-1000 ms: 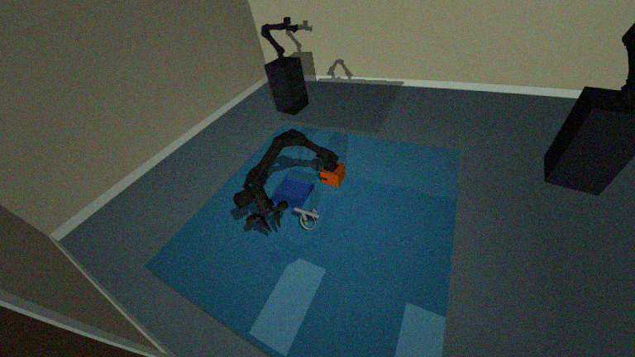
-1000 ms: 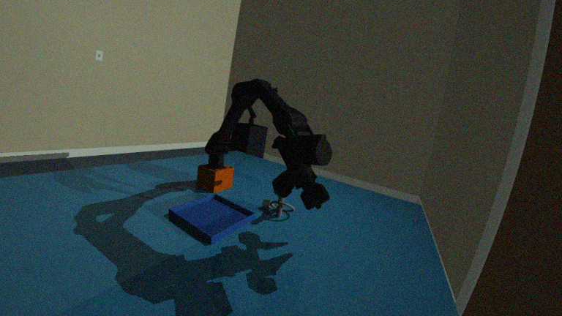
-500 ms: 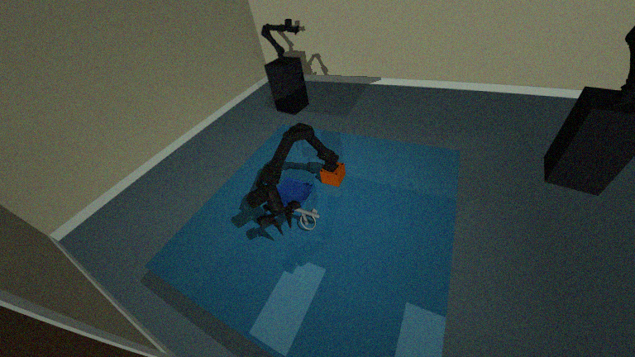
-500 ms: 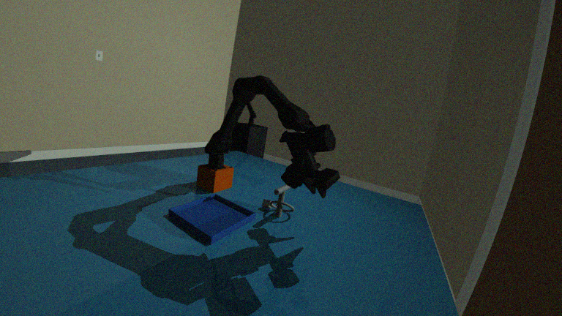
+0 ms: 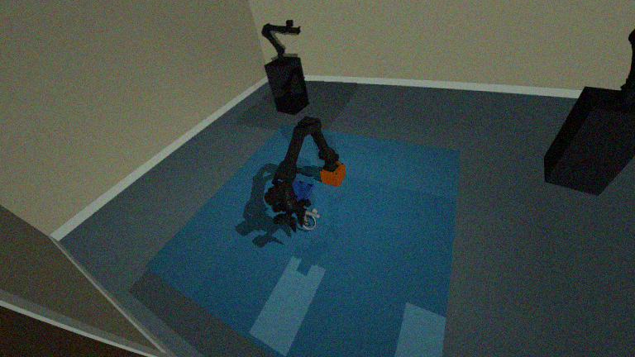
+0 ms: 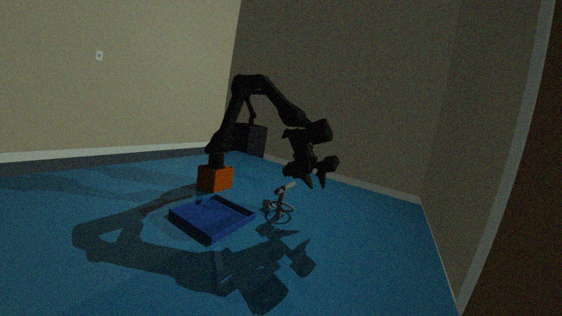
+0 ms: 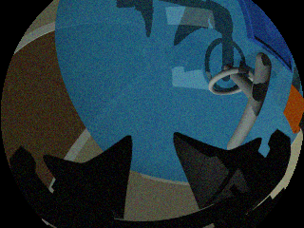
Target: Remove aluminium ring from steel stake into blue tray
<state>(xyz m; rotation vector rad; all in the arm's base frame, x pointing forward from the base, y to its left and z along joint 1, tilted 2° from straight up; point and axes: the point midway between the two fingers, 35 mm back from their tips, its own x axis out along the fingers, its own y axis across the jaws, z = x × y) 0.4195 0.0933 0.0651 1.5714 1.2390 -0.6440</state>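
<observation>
Apparently the jaws wait half open, empty, above and beside the stake (image 5: 311, 213) (image 6: 282, 200) (image 7: 260, 85), likely for clearance; the ring (image 5: 308, 229) (image 6: 292, 207) (image 7: 227, 93) encircles its post, beneath the cross-bar.

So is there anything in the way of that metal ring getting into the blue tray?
Yes: the steel stake stands up through the ring, with its cross-bar overhead. Between the stake and the blue tray, nothing visible stands except the tray's own low wall.

Black arm (image 5: 293, 149) (image 6: 232, 118), wedge-shaped fingertips (image 6: 306, 181).
</observation>
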